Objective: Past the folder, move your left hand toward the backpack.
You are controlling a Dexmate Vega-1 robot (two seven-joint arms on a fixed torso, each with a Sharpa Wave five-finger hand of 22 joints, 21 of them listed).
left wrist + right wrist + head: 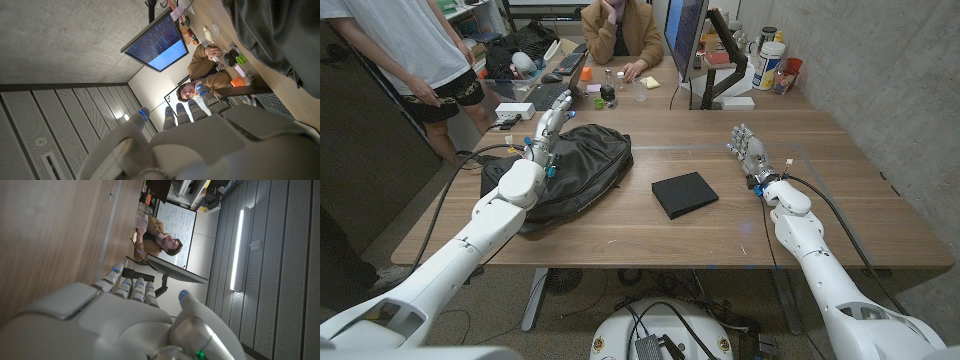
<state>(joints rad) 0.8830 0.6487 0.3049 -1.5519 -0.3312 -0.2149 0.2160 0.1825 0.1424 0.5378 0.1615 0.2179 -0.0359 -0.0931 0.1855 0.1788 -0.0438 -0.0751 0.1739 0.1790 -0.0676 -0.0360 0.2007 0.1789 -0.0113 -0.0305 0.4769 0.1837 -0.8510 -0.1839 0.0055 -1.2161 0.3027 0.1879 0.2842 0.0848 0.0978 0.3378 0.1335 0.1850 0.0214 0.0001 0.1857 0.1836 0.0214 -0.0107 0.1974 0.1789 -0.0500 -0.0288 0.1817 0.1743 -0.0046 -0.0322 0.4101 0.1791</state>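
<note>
A black backpack (572,170) lies on the left half of the wooden table (720,235). My left hand (546,132) hovers at the backpack's far left edge, fingers extended toward the table's far side and holding nothing. The left wrist view has the backpack (272,30) as a dark mass beside my left hand (200,140). A flat black folder (684,193) rests mid-table, right of the backpack. My right hand (747,152) stands near the right side of the table, fingers apart and empty; the right wrist view has my right hand (125,315) above bare wood.
A person in a brown top (620,35) sits behind the table's far edge with small cups and items. Another person (415,55) stands at the far left. A monitor (685,35) on a stand and bottles (770,65) occupy the far right.
</note>
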